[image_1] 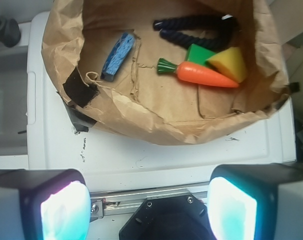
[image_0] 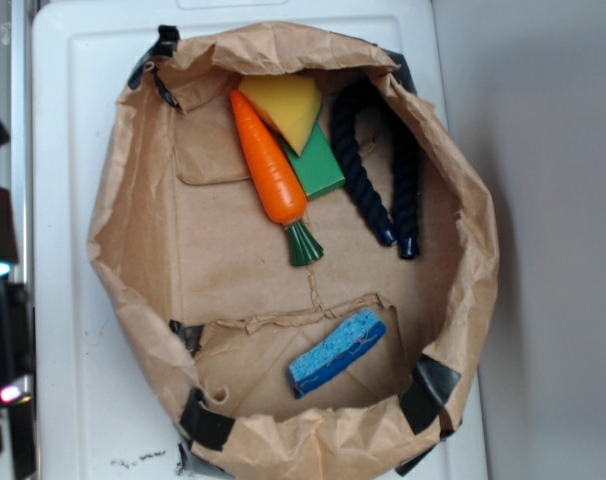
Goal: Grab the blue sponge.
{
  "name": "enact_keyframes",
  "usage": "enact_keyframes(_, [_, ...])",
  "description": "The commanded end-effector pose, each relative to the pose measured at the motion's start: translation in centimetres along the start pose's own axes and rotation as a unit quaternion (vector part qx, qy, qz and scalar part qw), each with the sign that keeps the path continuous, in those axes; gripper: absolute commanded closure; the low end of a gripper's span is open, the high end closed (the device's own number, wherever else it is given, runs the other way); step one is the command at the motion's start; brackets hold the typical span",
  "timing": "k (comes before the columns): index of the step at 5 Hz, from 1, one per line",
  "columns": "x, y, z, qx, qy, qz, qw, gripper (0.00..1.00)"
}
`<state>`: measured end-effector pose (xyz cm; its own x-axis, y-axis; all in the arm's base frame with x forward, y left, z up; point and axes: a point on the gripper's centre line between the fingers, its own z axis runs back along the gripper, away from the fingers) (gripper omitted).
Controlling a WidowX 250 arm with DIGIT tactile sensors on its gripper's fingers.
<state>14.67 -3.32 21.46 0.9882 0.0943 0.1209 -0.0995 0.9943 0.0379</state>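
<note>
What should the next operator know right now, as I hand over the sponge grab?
Gripper: open, empty, outside the crumpled brown paper bag, over the white table.
Flat light-blue foam sponge with a darker blue edge: lying on the bag's floor near one wall, apart from the orange plastic carrot, yellow foam wedge, green block and dark blue rope.
Done: nothing yet.
Left: reach into the bag, close on the sponge, lift.
</note>
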Motion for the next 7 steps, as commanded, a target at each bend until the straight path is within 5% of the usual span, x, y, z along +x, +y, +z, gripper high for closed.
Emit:
enact_keyframes(1, [0.3, -0.1, 0.4, -0.001, -0.008, 0.000, 1.000, 0.00])
enact_keyframes(2, [0.3, -0.1, 0.4, -0.001, -0.008, 0.000, 1.000, 0.00])
enact_keyframes(3, [3.5, -1.0, -0.8, -0.009, -0.026, 0.036, 0.999, 0.00])
enact_keyframes(4, [7.1, -1.0, -2.9, -0.063, -0.045, 0.084, 0.993, 0.00])
enact_keyframes(5, [9.1, -0.6, -5.2, -0.090, -0.017, 0.117, 0.989, 0.00])
enact_keyframes(7, [10.4, -0.3, -7.0, -0.085, -0.010, 0.150, 0.985, 0.00])
